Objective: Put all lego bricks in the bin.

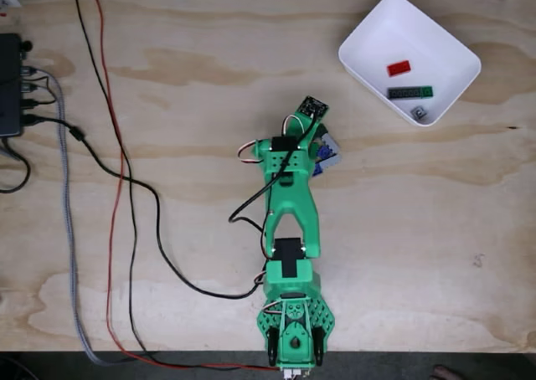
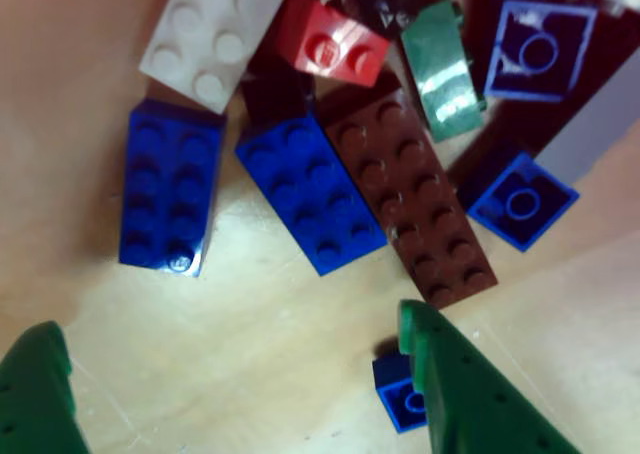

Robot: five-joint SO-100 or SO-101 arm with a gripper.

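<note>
Your gripper stands wide open, empty, above the lego bricks. Centre over one blue brick before closing; neighbours touch.

We saw the green arm folded forward from its base at the table's near edge, wrist pointing down. In the other view our gripper stood with its two green fingers spread wide apart, holding nothing.
</note>
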